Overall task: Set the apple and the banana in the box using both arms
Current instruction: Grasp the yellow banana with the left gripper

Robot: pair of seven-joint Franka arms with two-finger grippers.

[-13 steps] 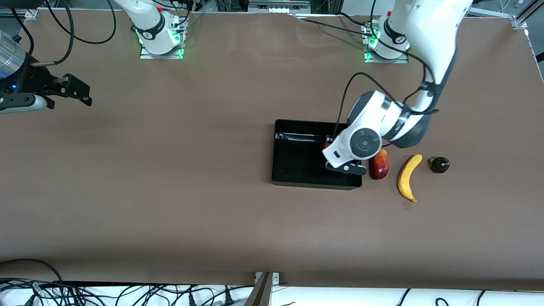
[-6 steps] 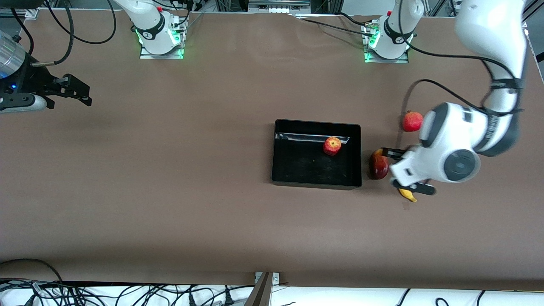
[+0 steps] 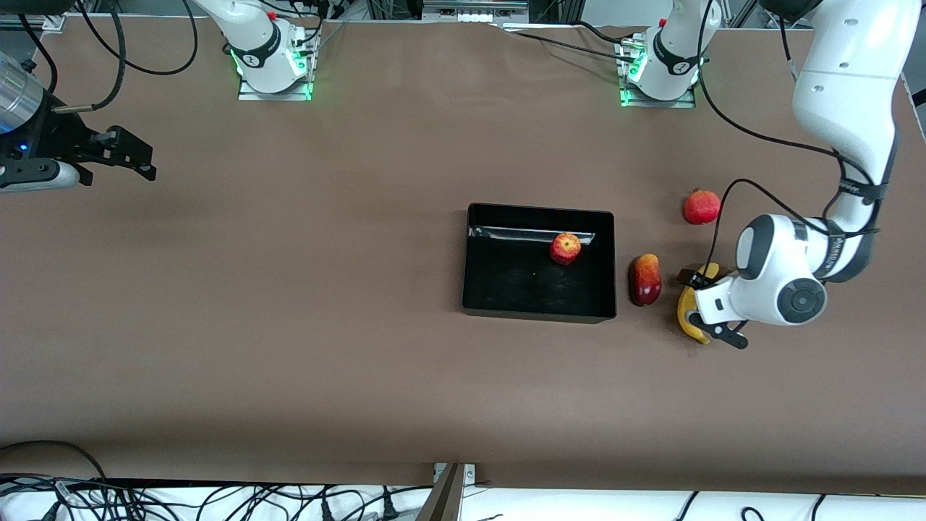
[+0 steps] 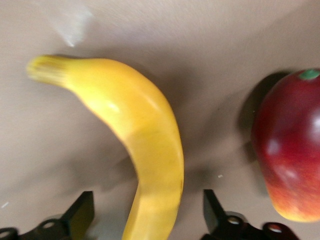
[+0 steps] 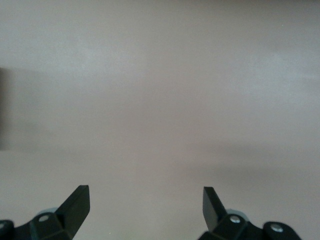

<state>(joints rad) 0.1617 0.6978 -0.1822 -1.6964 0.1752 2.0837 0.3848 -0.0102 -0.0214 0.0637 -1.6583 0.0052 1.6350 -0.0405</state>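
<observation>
The apple lies inside the black box, by the wall nearest the robot bases. The yellow banana lies on the table toward the left arm's end, past the red-yellow mango. My left gripper is down over the banana. In the left wrist view the left gripper is open, one finger on each side of the banana, with a gap showing on both sides. My right gripper waits at the right arm's end of the table. It is open over bare table.
The mango lies between the box and the banana, close to one left finger. A round red fruit with a crown tip sits farther from the front camera than the banana, next to the left forearm.
The left arm swung from over the box to the banana and came down astride it. The apple stays in the box. The right arm has not moved.
</observation>
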